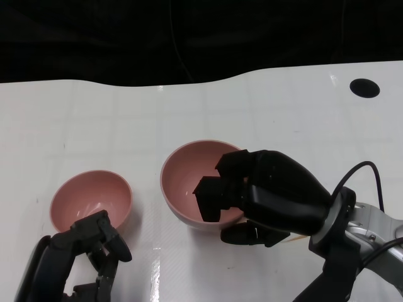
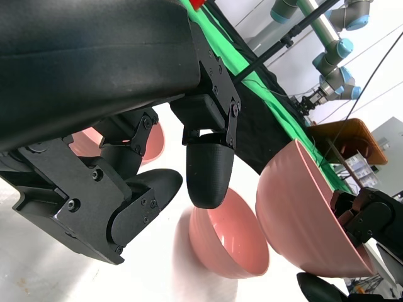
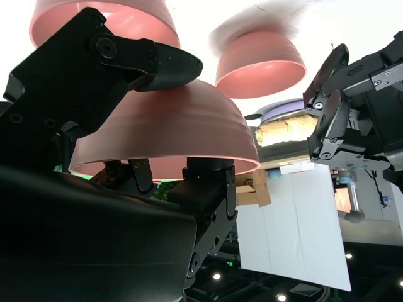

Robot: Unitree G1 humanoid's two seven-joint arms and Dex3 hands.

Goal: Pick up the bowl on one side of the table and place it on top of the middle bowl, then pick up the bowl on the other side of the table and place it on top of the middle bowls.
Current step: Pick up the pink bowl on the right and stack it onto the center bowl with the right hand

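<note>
My right hand grips a pink bowl by its right rim, fingers inside and thumb under it, raised over the table's middle. The left wrist view shows this held bowl tilted in the air beside the middle bowl, which stands on the table. In the head view the middle bowl is hidden beneath the held one. A third pink bowl sits at the left, just beyond my left hand, which holds nothing. The right wrist view shows the held bowl, the middle bowl and the left bowl.
The white table ends at a dark back edge, with a round black hole at the far right. A black cable loops by my right wrist. Other robot arms stand beyond the table.
</note>
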